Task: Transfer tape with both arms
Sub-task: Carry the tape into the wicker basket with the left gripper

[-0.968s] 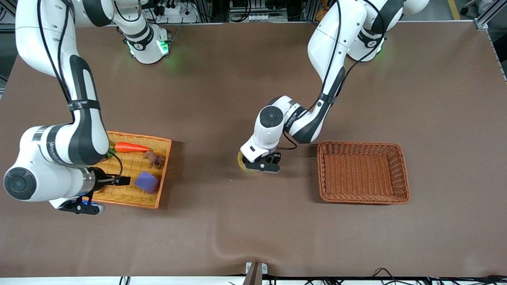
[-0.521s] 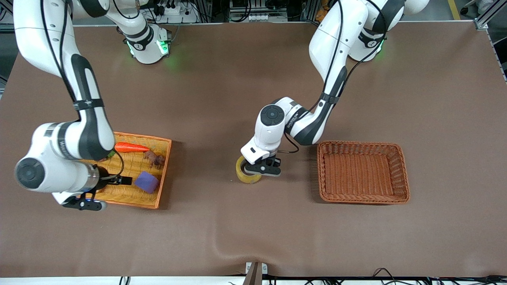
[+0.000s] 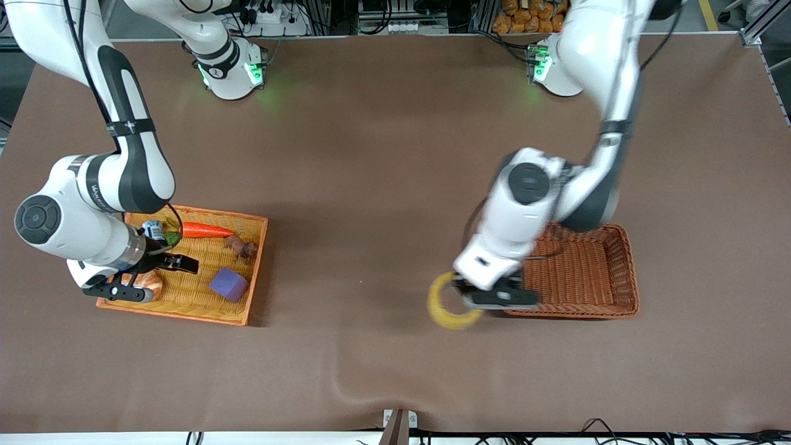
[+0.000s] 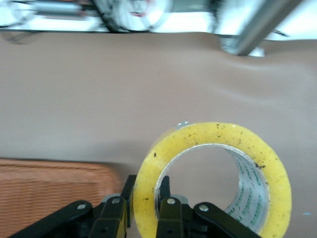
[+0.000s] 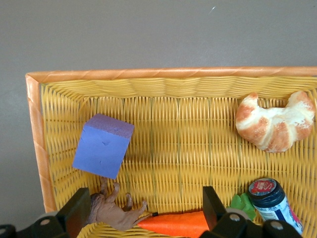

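The tape point(image 3: 450, 304), a yellow ring with a pale inner core, hangs in the air in my left gripper point(image 3: 494, 298). It is over bare table just beside the brown wicker basket point(image 3: 621, 272). In the left wrist view the two fingers clamp the tape's wall point(image 4: 218, 133), one inside the ring and one outside, so the left gripper point(image 4: 146, 201) is shut on it. My right gripper point(image 3: 122, 290) hovers open over the orange-rimmed basket point(image 3: 254, 272) with nothing between its fingers point(image 5: 79, 210).
The orange-rimmed basket point(image 5: 148, 74) holds a purple block point(image 5: 103, 145), a croissant point(image 5: 275, 121), a carrot point(image 5: 173, 224), a small brown toy animal point(image 5: 111, 212) and a small bottle point(image 5: 270, 196). The brown wicker basket shows nothing inside where visible; the left arm covers part of it.
My left gripper shut on the tape, lifted it off the table and swung it toward the brown basket. The right arm drew back a little over the orange-rimmed basket.
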Available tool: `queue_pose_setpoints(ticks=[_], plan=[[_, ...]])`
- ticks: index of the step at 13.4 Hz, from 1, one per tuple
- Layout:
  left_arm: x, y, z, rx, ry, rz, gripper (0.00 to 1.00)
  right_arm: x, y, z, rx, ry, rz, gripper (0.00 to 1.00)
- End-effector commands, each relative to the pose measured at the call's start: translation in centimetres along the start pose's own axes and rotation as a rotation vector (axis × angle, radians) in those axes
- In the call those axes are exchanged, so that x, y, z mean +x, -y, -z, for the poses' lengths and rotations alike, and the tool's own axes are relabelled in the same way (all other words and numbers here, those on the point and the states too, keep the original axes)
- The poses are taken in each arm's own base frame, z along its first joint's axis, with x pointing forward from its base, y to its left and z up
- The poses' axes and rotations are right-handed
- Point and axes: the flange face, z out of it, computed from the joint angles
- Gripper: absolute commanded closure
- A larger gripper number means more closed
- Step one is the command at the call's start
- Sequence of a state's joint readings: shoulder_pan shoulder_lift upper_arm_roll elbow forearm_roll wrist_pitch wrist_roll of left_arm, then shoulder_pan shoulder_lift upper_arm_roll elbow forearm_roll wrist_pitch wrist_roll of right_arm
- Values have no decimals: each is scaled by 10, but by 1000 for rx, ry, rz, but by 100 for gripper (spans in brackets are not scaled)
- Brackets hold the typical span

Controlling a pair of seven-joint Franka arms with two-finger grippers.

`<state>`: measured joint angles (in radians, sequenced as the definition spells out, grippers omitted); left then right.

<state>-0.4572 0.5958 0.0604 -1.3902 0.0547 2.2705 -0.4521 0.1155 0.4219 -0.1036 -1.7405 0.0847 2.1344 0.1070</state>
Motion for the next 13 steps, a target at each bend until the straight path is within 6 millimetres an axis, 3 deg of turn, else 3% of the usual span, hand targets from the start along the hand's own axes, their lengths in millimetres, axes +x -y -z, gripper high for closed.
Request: queue_pose_setpoints(ticks=[1,3,5,8,9,10,11,13], plan=[[1,89,-3,22,96,16,100,-15,-4,25,-11,18,15,0],[-17,147,-36,54,183,48,100,-23,-10,55,-7,23,39,0],[-29,191,-56,76,236,81,100,-31,-31,89,1,31,53,0],[-56,210,-82,93,309,82,100,-50,-61,146,11,53,64,0],[-57,220,-85,97,316,95,92,-61,-70,169,17,62,73,0],[-58,224,-87,99,320,84,42,-74,-82,195,23,49,69,0],[-57,224,-88,96,321,76,0,-84,-94,214,28,33,73,0],[-47,228,-73,94,291,85,0,-107,-112,244,34,37,112,0]])
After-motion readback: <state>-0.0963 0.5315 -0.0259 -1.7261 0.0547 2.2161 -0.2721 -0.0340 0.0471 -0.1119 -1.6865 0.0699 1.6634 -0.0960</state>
